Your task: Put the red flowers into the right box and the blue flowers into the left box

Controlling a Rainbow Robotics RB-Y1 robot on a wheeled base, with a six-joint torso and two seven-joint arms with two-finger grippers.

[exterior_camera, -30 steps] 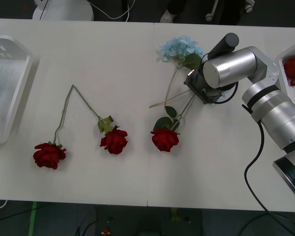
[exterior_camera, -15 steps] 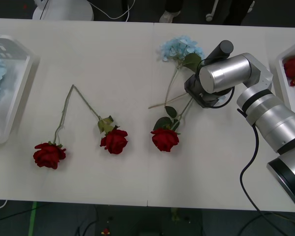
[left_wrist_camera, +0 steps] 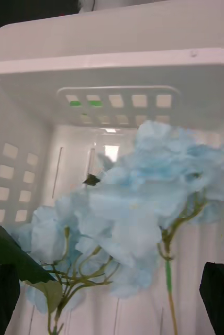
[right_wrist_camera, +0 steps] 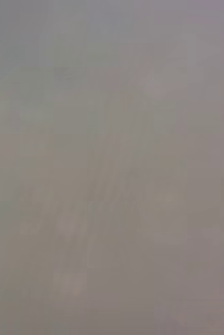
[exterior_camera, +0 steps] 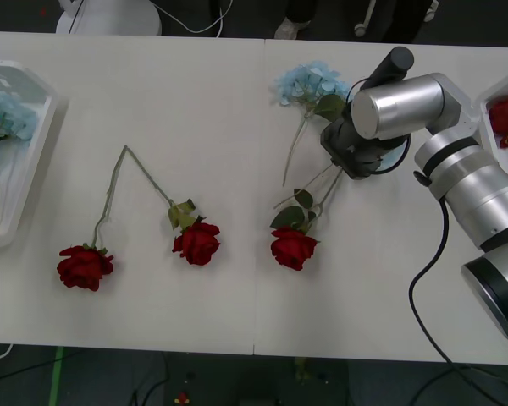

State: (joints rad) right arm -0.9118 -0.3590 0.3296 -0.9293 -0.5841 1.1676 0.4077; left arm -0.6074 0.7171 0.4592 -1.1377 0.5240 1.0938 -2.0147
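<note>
The right gripper [exterior_camera: 345,156], finger state impossible to tell, sits at the stem end of a red rose [exterior_camera: 293,248], whose long axis runs diagonally toward the robot's left, bloom toward the near table edge.

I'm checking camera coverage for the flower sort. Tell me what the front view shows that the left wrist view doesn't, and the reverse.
Front view alone: three red roses on the table, the nearest to the right arm below the right gripper, a loose blue flower beside it, and the right box holding a rose.

Left wrist view alone: the black fingers of the left gripper, spread open.

Both: the left box with blue flowers lying in it.
</note>
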